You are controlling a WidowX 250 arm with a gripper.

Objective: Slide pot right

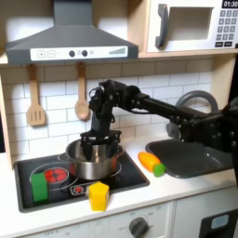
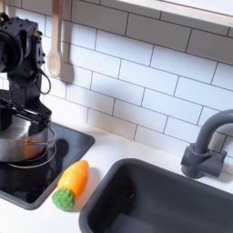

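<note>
The round shiny silver pot sits on the black cooktop, between its middle and the back. My gripper hangs straight down over the pot. Its two black fingers are spread apart and their tips are down at or just inside the rim. It looks open, with nothing held between the fingers. In the second exterior view the pot is at the left edge, partly cut off, and there is an orange tint on its outer side.
A green block and a yellow block stand at the cooktop's front. A toy carrot lies between the cooktop and the sink. A faucet rises behind the sink. Wooden utensils hang on the tiles.
</note>
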